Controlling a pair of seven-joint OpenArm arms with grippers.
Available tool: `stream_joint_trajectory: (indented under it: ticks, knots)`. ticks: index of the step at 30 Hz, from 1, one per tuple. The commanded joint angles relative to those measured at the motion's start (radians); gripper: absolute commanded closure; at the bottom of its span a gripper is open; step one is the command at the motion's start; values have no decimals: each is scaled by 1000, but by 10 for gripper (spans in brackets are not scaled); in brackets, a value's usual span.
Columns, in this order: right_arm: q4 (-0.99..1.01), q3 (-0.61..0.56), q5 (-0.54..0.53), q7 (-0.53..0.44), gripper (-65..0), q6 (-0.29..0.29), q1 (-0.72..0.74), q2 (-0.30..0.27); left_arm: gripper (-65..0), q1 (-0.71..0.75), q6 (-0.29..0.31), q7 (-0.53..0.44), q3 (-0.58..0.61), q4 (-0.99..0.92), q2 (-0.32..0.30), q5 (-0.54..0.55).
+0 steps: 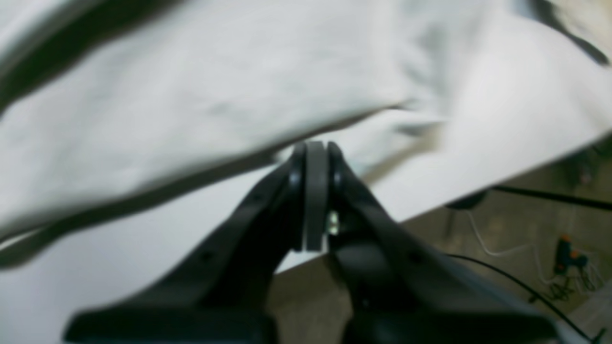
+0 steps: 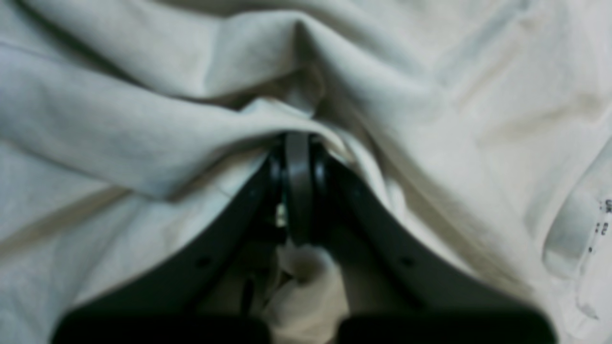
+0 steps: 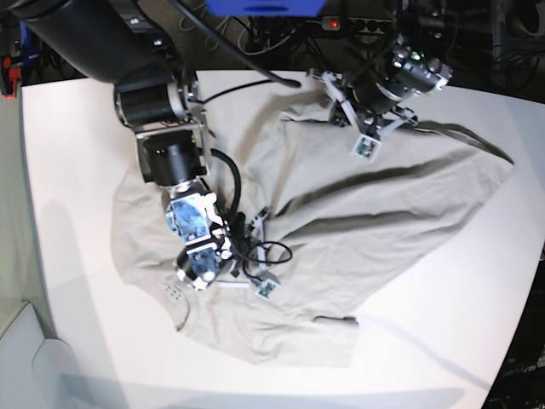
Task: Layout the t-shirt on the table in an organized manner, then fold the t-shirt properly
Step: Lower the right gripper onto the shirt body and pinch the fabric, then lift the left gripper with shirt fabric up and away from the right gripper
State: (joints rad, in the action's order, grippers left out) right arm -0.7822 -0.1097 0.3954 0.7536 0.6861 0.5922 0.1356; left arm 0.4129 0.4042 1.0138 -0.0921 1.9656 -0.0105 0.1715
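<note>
White counter [image 3: 68, 136] filling most of the base view, dark clutter of cables beyond its far edge. Spread crumpled across the middle of it, reaching toward the right edge: a light grey-beige t-shirt [image 3: 383, 230], long creases running across the body, neck end toward the near left. Left gripper [image 1: 315, 148] near the far edge, over the shirt's far border; jaws pressed together, with blurred cloth just beyond the tips, and whether any fabric is pinched cannot be told. Right gripper [image 2: 297, 138] low over the shirt's left part, nearer the left edge; jaws pressed together on a gathered fold, a small tuft of cloth showing between the fingers [image 2: 229, 239] behind the tips. Printed label [image 2: 600, 224] at the right of the right wrist view. Floor with loose cables [image 1: 535, 248] past the counter's edge in the left wrist view.
</note>
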Motion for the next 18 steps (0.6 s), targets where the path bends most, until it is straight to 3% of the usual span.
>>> stream_joint_trajectory:
  ticks: [1,6,12,18]
  knots:
    - [8,-2,30,40,0,12,1,-1,-1,-4,-6,-16,4,18,-1,7]
    - [8,-2,30,40,0,12,1,-1,-31,-1,-8,-10,-8,18,13,1]
    - [7,-3,30,42,0,12,1,-4,-223,7,-1,-10,-41,18,10,7]
    - [7,-3,30,42,0,12,-1,-4,-231,-1,-1,-10,-34,8,34,7]
